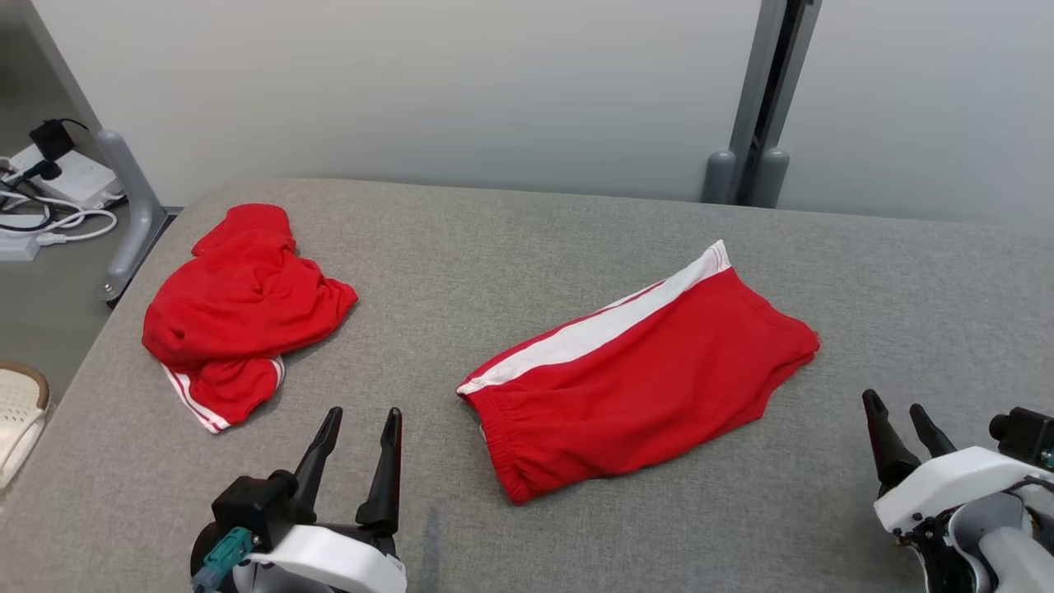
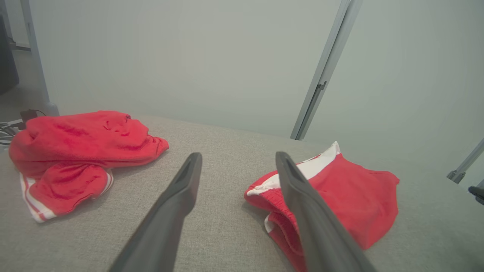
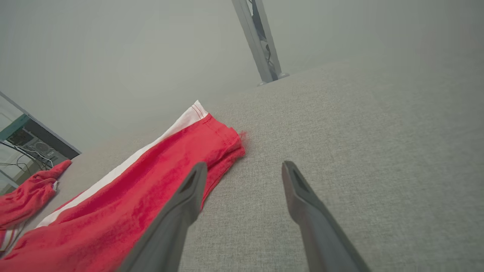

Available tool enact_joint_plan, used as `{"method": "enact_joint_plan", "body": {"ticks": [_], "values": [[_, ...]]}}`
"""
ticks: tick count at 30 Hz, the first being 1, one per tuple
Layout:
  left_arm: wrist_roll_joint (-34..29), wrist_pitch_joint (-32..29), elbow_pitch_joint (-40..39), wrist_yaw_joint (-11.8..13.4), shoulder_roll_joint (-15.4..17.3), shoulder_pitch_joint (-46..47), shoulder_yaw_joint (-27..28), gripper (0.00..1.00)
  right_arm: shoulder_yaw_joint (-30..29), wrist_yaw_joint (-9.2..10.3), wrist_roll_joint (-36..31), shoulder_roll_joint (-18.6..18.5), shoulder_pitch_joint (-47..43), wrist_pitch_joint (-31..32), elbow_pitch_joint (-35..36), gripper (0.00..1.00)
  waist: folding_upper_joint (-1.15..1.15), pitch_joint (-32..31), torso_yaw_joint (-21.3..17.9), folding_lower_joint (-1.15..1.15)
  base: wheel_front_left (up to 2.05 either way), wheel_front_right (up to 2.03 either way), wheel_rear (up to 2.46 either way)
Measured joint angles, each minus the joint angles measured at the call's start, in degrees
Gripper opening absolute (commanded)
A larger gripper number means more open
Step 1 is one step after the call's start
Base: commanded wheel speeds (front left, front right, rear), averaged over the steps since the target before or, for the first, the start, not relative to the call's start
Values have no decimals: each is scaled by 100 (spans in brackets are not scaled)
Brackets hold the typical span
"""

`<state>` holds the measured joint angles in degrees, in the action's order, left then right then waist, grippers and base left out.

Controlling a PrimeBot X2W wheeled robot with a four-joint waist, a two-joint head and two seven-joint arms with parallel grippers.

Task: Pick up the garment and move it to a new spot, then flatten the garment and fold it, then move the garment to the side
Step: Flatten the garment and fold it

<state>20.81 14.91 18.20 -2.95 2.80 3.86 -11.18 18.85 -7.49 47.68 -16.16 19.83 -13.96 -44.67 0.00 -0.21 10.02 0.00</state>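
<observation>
Head view gives the whole layout. Folded shorts (image 1: 642, 375), red with a white side stripe, lie flat mid-table on the grey fabric table (image 1: 510, 239), waistband at the left end and set at a diagonal. Crumpled garment (image 1: 239, 313), also red with white trim, sits in a heap near the table's far left corner, well apart from the shorts.

Floor left of the table has a power strip with cables (image 1: 58, 177), and a pale perforated thing (image 1: 16, 420) is cut off by the frame edge; possibly a slipper, can't confirm.

Left wrist view adds the low angle: the heap is bunched up high, the shorts' waistband layers are slightly lifted at the left end. One finger overlaps the waistband in that picture, so contact can't be read from it. Right wrist view shows the shorts' leg hem and stripe end up close, plus bare table to its right. Most of the heap is cut off there.

Left gripper (image 1: 363, 414): fingers spread wide, nothing between them, at the near edge between the two garments. Right gripper (image 1: 893, 403): fingers apart, empty, near the shorts' right end, clear of it in head view.
</observation>
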Motion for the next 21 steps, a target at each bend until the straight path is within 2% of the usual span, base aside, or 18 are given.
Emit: {"method": "enact_joint_plan", "body": {"ticks": [12,21], "values": [[296,0,-41,30,-2,70,-261,100,5,0,1769,-51,561,1265,-411,100,0,301,526,0,0,0,0],[322,0,-231,146,-1,112,-342,100,-238,0,2466,-240,935,1816,-992,100,0,558,1056,0,0,0,0]]}}
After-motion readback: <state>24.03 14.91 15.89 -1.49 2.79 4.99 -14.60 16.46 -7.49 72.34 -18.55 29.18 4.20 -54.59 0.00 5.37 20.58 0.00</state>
